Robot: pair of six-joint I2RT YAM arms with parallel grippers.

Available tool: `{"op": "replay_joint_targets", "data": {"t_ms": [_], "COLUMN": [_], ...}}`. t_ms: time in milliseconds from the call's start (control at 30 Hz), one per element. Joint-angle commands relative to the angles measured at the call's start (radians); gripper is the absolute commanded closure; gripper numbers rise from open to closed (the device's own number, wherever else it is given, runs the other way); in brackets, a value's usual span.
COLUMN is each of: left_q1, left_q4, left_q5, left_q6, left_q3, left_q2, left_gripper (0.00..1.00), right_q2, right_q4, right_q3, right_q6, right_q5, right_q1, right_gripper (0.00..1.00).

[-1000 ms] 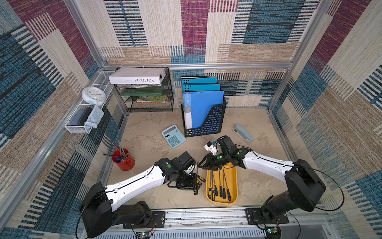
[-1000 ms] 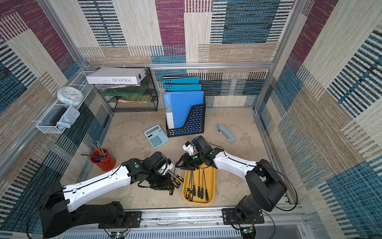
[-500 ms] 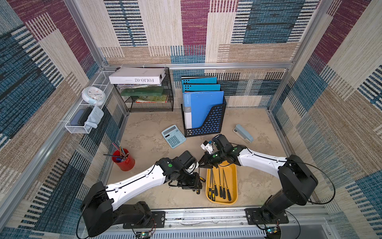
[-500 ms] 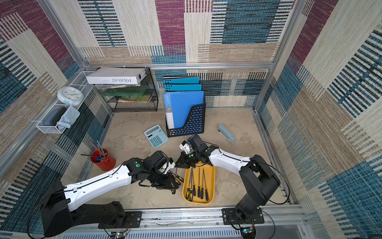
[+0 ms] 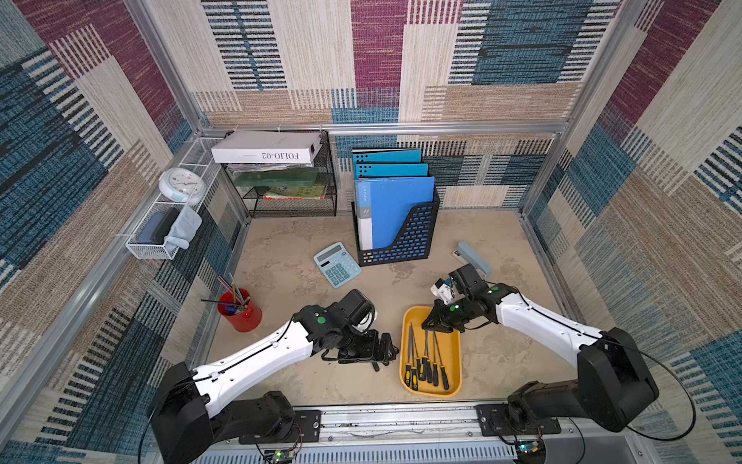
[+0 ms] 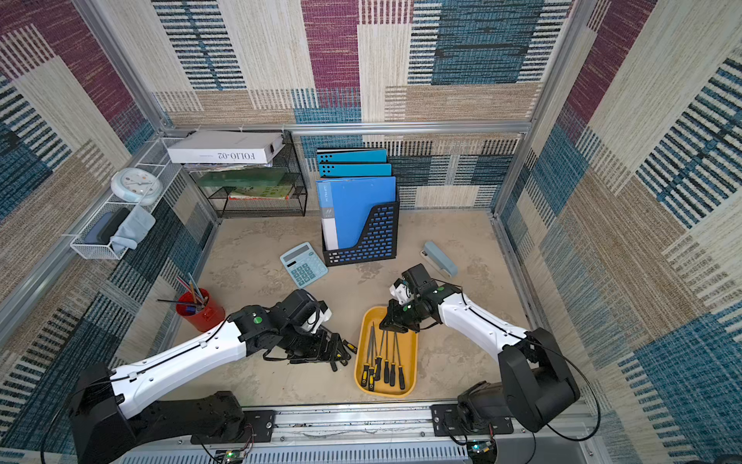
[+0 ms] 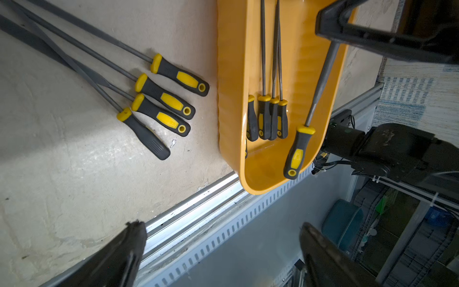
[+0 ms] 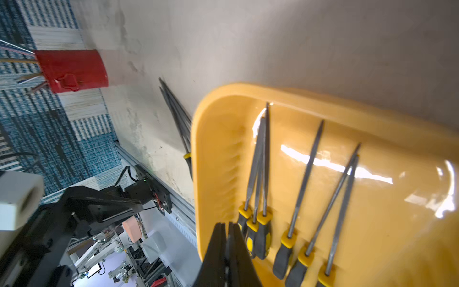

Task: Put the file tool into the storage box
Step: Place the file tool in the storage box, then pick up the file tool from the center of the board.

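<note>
The storage box (image 5: pixel 450 348) (image 6: pixel 408 350) is a yellow-orange tray near the table's front edge, with several black-and-yellow-handled file tools (image 5: pixel 426 363) (image 8: pixel 301 184) lying in it. Several more file tools (image 7: pixel 161 99) lie on the table just left of it, mostly hidden under my left arm in both top views. My left gripper (image 5: pixel 384 350) (image 7: pixel 221 226) hangs over them, open and empty. My right gripper (image 5: pixel 426 322) (image 8: pixel 226 225) is shut on a file tool's blade above the tray's far end.
A red pen cup (image 5: pixel 239 315) stands to the left. A calculator (image 5: pixel 336 265), a black folder holder (image 5: pixel 395 237) and a grey stapler (image 5: pixel 473 258) lie farther back. The metal front rail (image 7: pixel 198 198) runs close to the tray.
My left gripper's jaws have opened wide. My right gripper's jaws have shut, and it has shifted a little to the right over the tray's far end.
</note>
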Motion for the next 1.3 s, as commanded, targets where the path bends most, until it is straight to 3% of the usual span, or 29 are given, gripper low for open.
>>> {"op": "replay_joint_targets", "data": {"t_ms": [0, 500, 733, 833, 1067, 1267], "left_q1": [0.003, 0.015, 0.017, 0.019, 0.015, 0.0], "left_q4": [-0.006, 0.003, -0.008, -0.01, -0.052, -0.048], "left_q5": [-0.018, -0.04, -0.051, -0.052, -0.068, -0.116], "left_q6": [-0.006, -0.026, -0.031, -0.044, -0.082, -0.142], "left_q3": [-0.009, -0.063, -0.07, -0.079, -0.087, -0.087], "left_q2": [0.006, -0.008, 0.002, -0.001, 0.041, 0.076], "left_gripper": [0.01, 0.02, 0.02, 0.02, 0.07, 0.18], "right_q2": [0.014, 0.104, 0.095, 0.081, 0.042, 0.044], "right_q4": [0.025, 0.098, 0.113, 0.101, 0.059, 0.031], "right_q3": [-0.022, -0.065, -0.074, -0.065, -0.015, 0.051], "right_q6": [-0.019, -0.052, -0.041, -0.043, -0.049, -0.066], "right_q5": [0.029, 0.112, 0.13, 0.138, 0.147, 0.142], "right_q1": [0.005, 0.059, 0.06, 0.06, 0.06, 0.06], "right_gripper": [1.0, 1.0, 0.77, 0.72, 0.7, 0.7]}}
